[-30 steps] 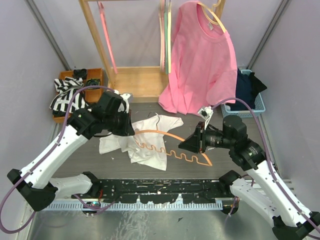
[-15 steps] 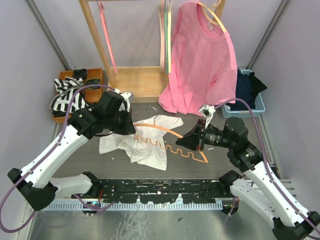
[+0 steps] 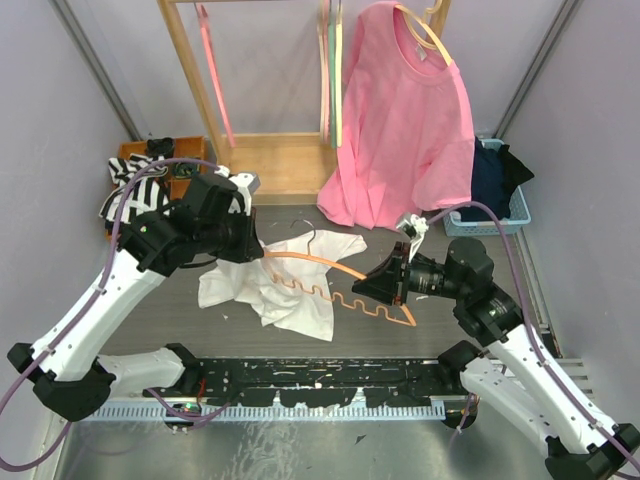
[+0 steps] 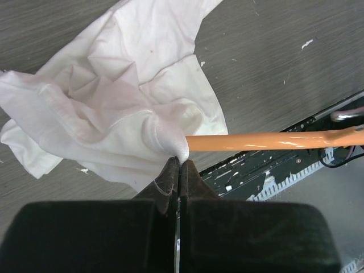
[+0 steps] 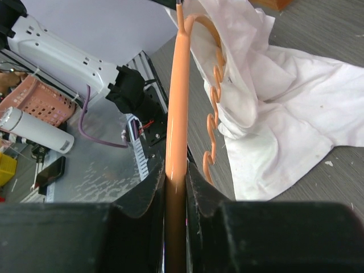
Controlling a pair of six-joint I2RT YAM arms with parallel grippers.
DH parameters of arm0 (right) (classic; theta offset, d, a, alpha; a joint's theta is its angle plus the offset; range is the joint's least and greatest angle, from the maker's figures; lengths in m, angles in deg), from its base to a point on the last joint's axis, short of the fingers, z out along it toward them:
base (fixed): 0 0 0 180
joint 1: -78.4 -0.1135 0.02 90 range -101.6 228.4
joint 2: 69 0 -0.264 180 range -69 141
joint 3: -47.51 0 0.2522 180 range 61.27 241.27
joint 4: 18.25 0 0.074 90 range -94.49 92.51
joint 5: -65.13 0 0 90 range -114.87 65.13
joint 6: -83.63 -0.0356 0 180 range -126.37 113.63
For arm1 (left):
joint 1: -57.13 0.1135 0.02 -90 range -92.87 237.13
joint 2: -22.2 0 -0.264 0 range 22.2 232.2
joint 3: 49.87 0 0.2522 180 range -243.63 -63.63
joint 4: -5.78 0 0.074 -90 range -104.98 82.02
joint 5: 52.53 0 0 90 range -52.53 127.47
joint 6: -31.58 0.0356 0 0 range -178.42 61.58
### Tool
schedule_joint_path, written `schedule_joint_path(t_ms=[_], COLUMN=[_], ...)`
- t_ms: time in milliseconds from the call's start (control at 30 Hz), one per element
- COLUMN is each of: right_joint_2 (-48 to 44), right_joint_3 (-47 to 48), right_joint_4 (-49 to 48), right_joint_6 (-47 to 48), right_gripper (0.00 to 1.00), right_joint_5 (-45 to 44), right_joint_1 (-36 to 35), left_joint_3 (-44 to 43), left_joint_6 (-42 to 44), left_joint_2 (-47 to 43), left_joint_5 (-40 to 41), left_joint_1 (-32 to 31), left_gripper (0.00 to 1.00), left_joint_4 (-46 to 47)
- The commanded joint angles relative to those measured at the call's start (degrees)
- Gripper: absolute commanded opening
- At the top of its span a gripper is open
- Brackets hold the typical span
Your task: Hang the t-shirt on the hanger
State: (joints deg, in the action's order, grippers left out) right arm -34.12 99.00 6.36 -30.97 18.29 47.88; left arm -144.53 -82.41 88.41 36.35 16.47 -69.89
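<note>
Looking first at the containers from the overhead camera: an orange bin (image 3: 192, 150) sits at the left rear, with a black-and-white striped cloth (image 3: 125, 195) spilling over its near side. A blue basket (image 3: 495, 226) at the right rear holds dark clothing (image 3: 497, 172). Only this view shows them both, along with the wooden rack (image 3: 270, 165) and the pink t-shirt (image 3: 400, 130) hanging from it.

The white t-shirt (image 3: 285, 290) lies crumpled on the counter (image 3: 180, 320) between the two arms. The orange hanger (image 3: 330, 268) is held above it, one shoulder reaching into the cloth, and its silver hook (image 3: 305, 238) points toward the rack.

Left claw (image 3: 258, 250): the left wrist camera shows its tips together, pinching a fold of the t-shirt (image 4: 114, 96) right where the hanger's end (image 4: 256, 140) meets the fabric. We cannot make out that contact from overhead.

Right claw (image 3: 362, 290): the right wrist camera shows it clamped on the hanger's orange bar (image 5: 176, 114), which runs straight out between the fingers (image 5: 151, 187). This view alone shows the wavy lower rail touching the bunched cloth (image 5: 284, 114).
</note>
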Motion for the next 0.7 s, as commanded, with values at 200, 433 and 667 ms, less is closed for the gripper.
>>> schedule_joint_path(t_ms=[200,433,667], right_joint_2=[3.3,2.3,2.4], right_joint_3=[11.3,15.4,18.0], right_joint_4=[14.8,9.9,6.8], right_joint_6=[6.8,2.1,0.5], right_gripper=[0.01,0.01,0.01], right_joint_5=[5.0,7.3,3.4], right_joint_1=[-0.2,-0.2,-0.2], left_joint_3=[-4.7,-5.9,-7.7], left_joint_6=[1.2,1.2,1.4], left_joint_2=[0.3,0.9,1.0], left_joint_5=[1.7,1.1,0.3], left_joint_1=[-0.3,-0.3,-0.3], left_gripper=[0.0,0.0,0.0], left_joint_4=[-2.5,-2.6,-3.1])
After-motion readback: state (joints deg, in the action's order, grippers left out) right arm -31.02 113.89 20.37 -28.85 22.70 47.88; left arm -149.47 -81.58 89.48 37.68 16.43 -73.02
